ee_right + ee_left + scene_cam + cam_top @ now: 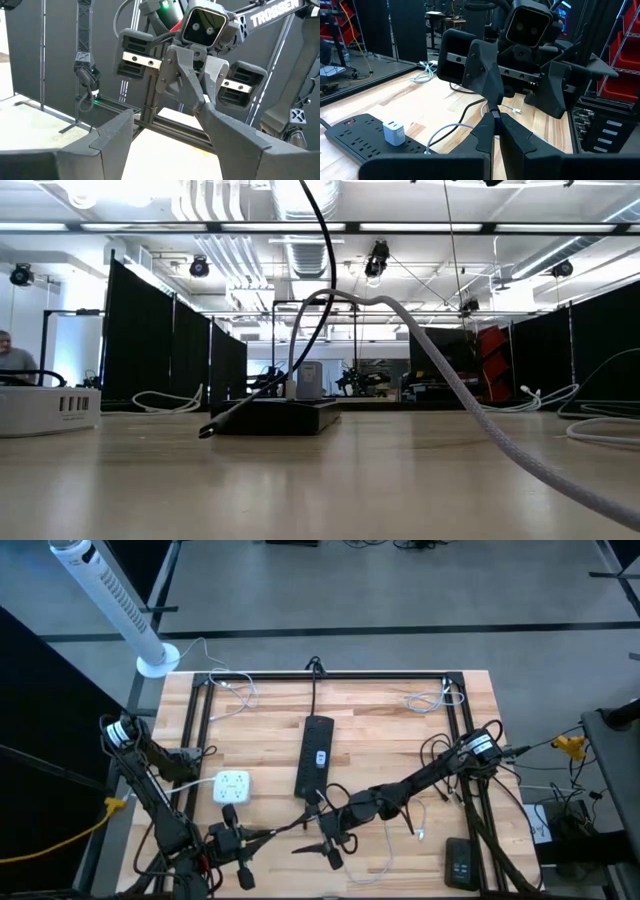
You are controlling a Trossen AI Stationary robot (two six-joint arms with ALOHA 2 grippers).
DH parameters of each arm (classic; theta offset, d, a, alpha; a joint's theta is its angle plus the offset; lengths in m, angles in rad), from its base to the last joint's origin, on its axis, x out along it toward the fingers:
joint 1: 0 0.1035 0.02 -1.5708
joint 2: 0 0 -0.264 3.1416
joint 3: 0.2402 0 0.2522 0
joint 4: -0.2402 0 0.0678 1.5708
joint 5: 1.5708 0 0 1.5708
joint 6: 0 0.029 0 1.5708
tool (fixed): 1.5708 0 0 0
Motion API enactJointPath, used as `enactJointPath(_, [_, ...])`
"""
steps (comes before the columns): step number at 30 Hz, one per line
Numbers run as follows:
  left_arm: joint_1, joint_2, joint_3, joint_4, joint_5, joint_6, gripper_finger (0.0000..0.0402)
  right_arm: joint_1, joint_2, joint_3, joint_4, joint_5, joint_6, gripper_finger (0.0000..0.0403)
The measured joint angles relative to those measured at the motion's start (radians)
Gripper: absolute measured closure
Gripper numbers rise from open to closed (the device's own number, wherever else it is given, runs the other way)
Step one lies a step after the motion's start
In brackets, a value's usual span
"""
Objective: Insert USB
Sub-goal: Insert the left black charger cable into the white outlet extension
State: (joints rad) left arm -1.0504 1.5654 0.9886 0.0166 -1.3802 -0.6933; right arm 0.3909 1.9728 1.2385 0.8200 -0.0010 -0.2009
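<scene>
USB plug upright, left hand pinching

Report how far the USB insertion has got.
Done: the left gripper is shut on the cable end. In hand: the right gripper faces it, jaws open, as for a handover. Left: plugging into the white charger on the black power strip; nothing is inserted yet.

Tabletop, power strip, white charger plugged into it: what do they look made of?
Tabletop: looks like wood, pale butcher-block planks with visible grain and seams, satin finish.
Power strip: likely moulded plastic, matte black.
White charger: likely smooth plastic, slightly glossy, with rounded edges.
</scene>
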Motion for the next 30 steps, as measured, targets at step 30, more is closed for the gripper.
enactJointPath(30, [0.002,0.000,-0.001,-0.001,0.267,0.195,0.0398,0.002,0.024,0.046,-0.136,-0.042,0.026,0.0232])
